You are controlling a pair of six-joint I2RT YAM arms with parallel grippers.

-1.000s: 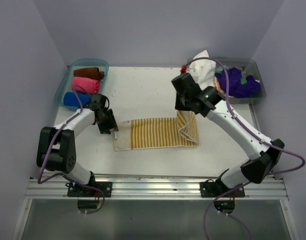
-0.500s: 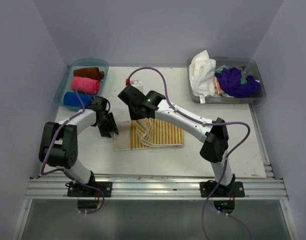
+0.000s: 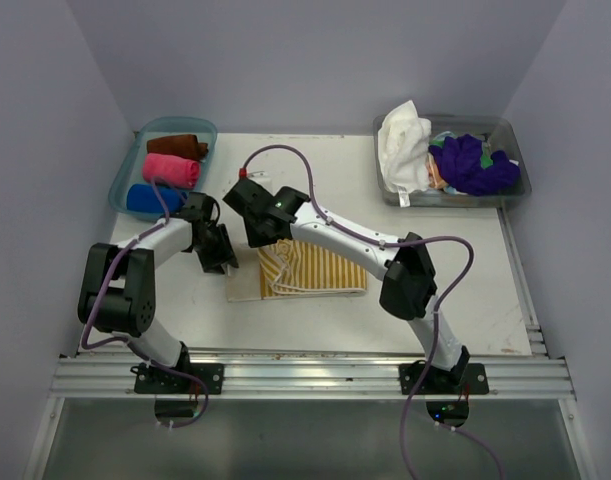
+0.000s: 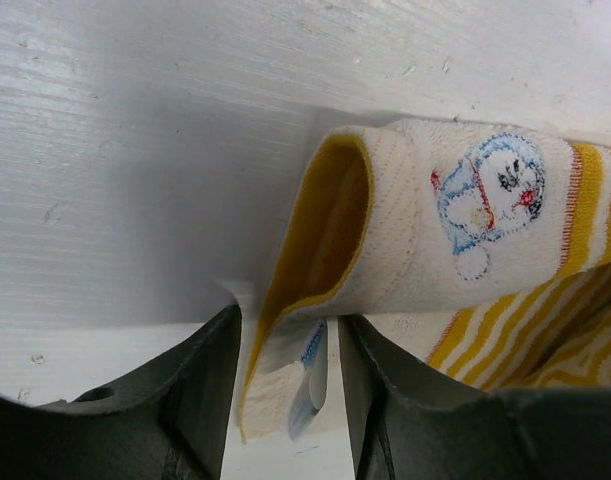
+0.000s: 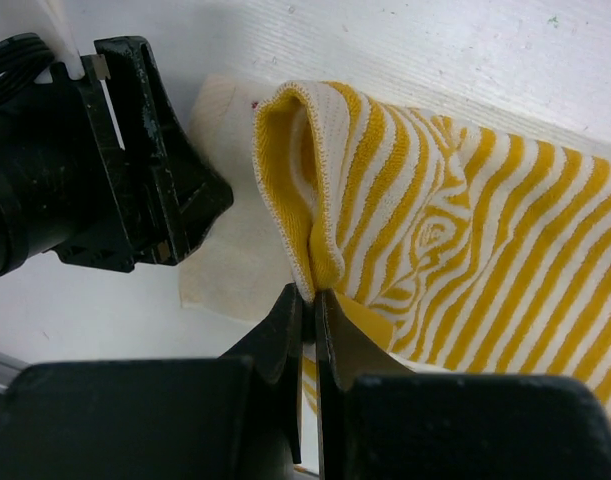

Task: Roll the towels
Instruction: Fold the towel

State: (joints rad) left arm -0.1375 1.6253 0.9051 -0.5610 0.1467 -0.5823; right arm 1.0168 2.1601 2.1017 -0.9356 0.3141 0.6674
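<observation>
The mustard-yellow towel with white stripes (image 3: 320, 270) lies folded over on the table. My right gripper (image 3: 266, 238) is shut on a pinched fold of it (image 5: 315, 250), near the towel's left end and close to my left gripper (image 5: 115, 190). The striped cloth (image 5: 465, 220) spreads out to the right of that fold. My left gripper (image 3: 223, 262) is open at the towel's left corner. In the left wrist view its fingers (image 4: 290, 360) straddle the hem and a small label, and the corner with a cartoon patch (image 4: 465, 230) curls up ahead.
A blue bin (image 3: 122, 178) at the back left holds rolled brown (image 3: 177, 147), pink (image 3: 172, 168) and blue (image 3: 150, 198) towels. A clear bin (image 3: 513, 135) at the back right holds a white towel (image 3: 403, 145) and a purple one (image 3: 472, 165).
My right gripper carried the towel's right end leftwards across it, folding it over, and now sits beside my left gripper. The left arm has barely moved.
</observation>
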